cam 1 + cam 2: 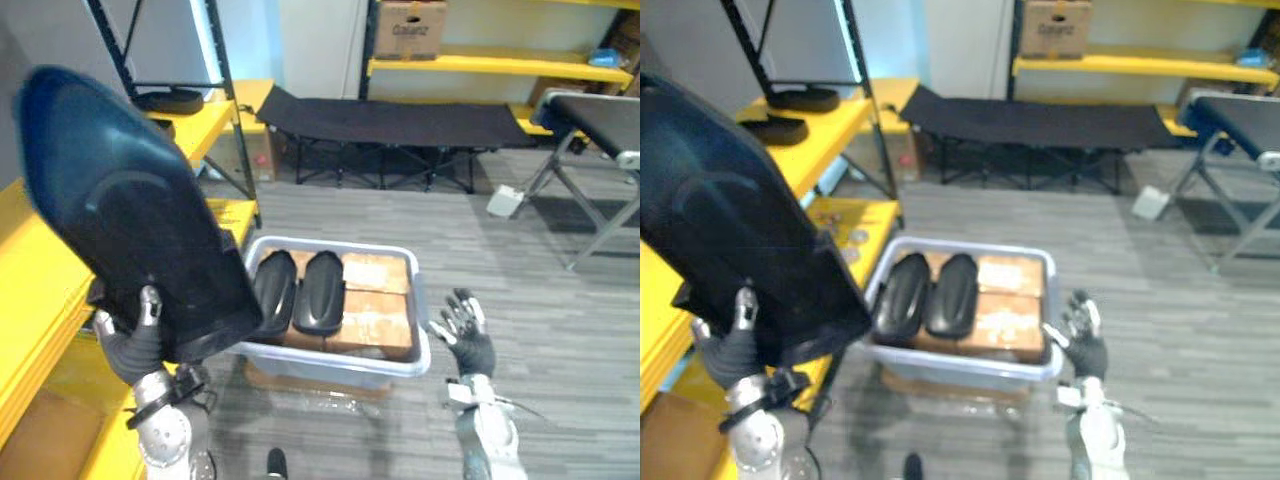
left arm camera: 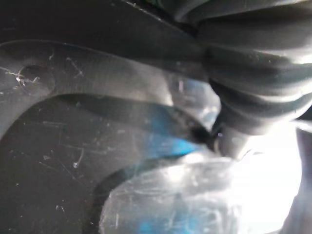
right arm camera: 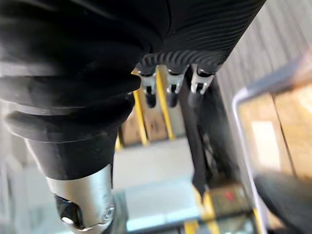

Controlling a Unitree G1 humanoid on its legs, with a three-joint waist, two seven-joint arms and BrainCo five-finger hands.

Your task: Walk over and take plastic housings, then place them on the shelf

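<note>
A large black plastic housing (image 1: 120, 200) is held up at the left, its wide end low and its narrow end raised toward the upper left. My left hand (image 1: 135, 340) grips its lower edge, fingers curled round it. The housing's scratched dark surface (image 2: 73, 122) lies close against the left wrist view. Two more black housings (image 1: 298, 290) lie side by side in a grey-blue bin (image 1: 400, 365) on the floor. My right hand (image 1: 468, 335) hangs open beside the bin's right rim, holding nothing. In its wrist view the fingers (image 3: 170, 92) are straight.
Yellow shelves (image 1: 30, 300) run along the left, with dark housings (image 1: 170, 100) on an upper level. Brown cardboard blocks (image 1: 375, 300) fill the bin's right half. A black folding cot (image 1: 390, 125) stands behind, and a metal-framed table (image 1: 600, 130) at the right.
</note>
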